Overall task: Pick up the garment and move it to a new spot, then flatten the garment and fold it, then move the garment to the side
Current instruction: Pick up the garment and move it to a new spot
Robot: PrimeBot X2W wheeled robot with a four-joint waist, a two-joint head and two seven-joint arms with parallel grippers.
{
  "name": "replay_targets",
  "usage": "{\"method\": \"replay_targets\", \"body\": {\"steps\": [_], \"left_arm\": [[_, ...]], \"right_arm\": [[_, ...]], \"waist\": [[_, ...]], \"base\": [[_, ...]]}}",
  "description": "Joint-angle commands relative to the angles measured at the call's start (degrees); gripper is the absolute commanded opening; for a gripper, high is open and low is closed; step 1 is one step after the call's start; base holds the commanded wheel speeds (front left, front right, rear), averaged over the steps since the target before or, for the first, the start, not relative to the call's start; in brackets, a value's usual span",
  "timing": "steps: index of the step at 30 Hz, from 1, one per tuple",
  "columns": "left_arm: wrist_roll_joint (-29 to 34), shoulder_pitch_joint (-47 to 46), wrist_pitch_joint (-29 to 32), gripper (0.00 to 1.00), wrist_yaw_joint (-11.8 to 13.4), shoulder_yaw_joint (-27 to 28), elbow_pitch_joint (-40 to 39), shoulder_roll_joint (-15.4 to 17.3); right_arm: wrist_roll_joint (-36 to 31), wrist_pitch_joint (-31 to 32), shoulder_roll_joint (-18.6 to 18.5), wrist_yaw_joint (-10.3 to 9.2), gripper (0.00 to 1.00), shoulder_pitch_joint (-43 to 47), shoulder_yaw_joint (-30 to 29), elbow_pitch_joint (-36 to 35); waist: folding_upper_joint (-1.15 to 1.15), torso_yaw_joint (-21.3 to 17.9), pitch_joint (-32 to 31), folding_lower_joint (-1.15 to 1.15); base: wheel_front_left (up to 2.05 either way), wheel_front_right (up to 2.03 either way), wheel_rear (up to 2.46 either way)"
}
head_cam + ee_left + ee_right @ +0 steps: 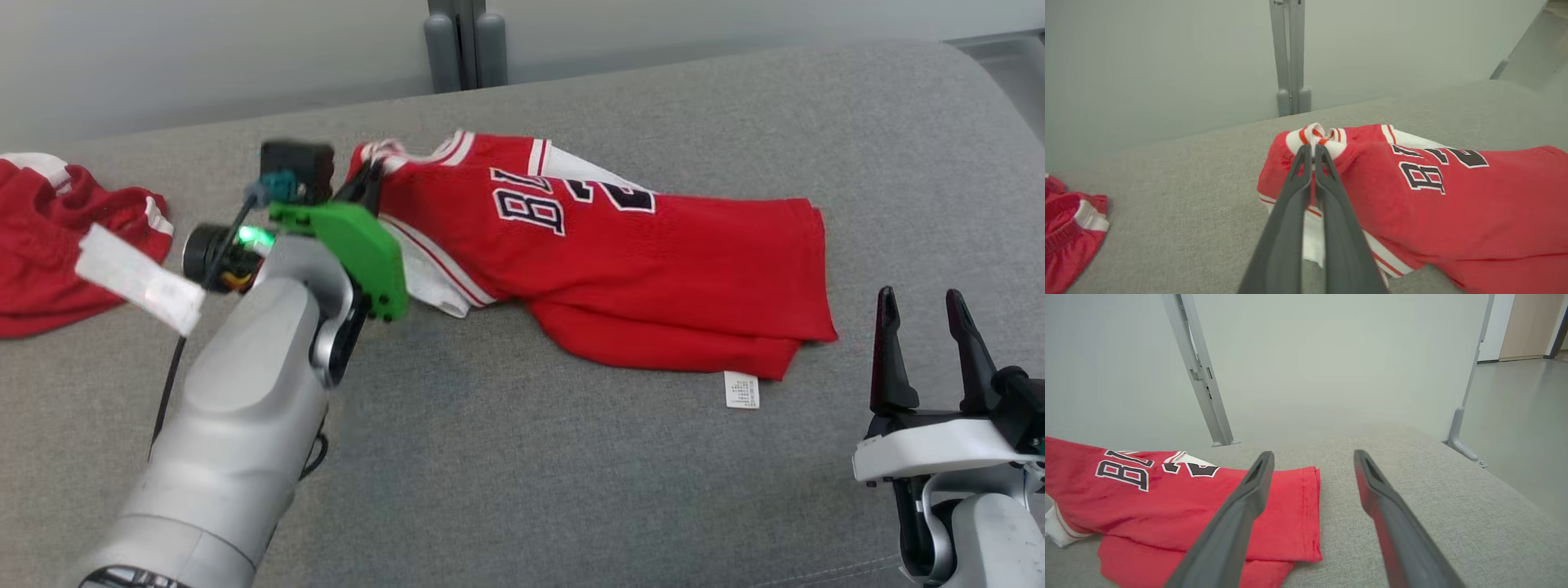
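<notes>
Jersey (653, 261), red with white trim, is lying crumpled and partly doubled over on a grey cushion (571, 490), toward the far edge. Black letters edged in white are showing: a clear "B", a partial letter beside it, and part of a "2". A white care label (741, 389) is sticking out at the near hem, its print too small to read. The left gripper (1312, 149) is pinching the white-and-red trim at the jersey's left end, jaws closed tight on it. The right gripper (922, 306) is hovering to the right, apart from the cloth, jaws wide and holding nothing. The pick-up step seems to be in hand; next the left arm likely needs to let go of the jersey. Another red garment (49, 245) is lying at the far left.
</notes>
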Motion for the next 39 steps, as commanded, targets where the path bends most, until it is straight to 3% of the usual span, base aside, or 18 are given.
{"method": "replay_targets", "body": {"steps": [1, 12, 13, 14, 25, 31, 39], "left_arm": [[-0.4, 1.4, -1.3, 0.00, 0.7, 0.4, 1.9, 0.7], [-2.5, 2.2, -9.2, 0.01, 3.2, 3.3, 12.6, 0.2], [-2.5, 1.8, -9.9, 0.36, 3.4, 3.4, 13.0, 0.2], [-2.5, 1.7, -10.5, 0.98, 3.3, 3.5, 13.2, 0.2], [-1.4, 4.8, -13.4, 1.00, 1.9, 5.0, 11.0, -1.1], [0.8, 11.3, -13.3, 1.00, 2.3, 8.8, 2.6, -0.3], [9.5, 24.5, -13.3, 1.00, 3.8, 15.4, -15.9, -0.5]], "right_arm": [[0.1, -0.2, -0.1, 0.01, 1.00, -1.0, 0.2, 0.0], [-0.9, -0.2, -0.1, 0.01, 1.00, -2.1, 1.2, -0.1], [-0.9, -0.2, -0.1, 0.01, 1.00, -2.1, 1.5, 0.0], [-0.9, -0.2, -0.1, 0.01, 1.00, -2.2, 1.6, 0.1], [-1.2, -0.2, -0.1, 0.01, 1.00, -0.9, 2.3, 0.4], [-1.2, -0.2, -0.1, 0.01, 1.00, -0.3, 2.5, 0.6], [-1.8, -0.2, -0.1, 0.01, 1.00, 1.0, 2.3, -0.7]], "waist": [[0.00, 0.0, 2.0, 0.00], [0.00, 0.8, 3.9, 0.00], [0.00, 0.8, 4.0, 0.00], [0.00, 0.9, 4.0, 0.00], [0.00, 2.1, 2.1, 0.00], [0.00, 2.9, 0.6, 0.00], [0.00, 3.7, -2.8, 0.00]], "base": [[0.00, 0.00, 0.00], [0.00, 0.00, 0.00], [0.00, 0.00, 0.00], [0.00, 0.00, 0.00], [0.00, 0.00, 0.00], [0.00, 0.00, 0.00], [0.00, 0.00, 0.00]]}}
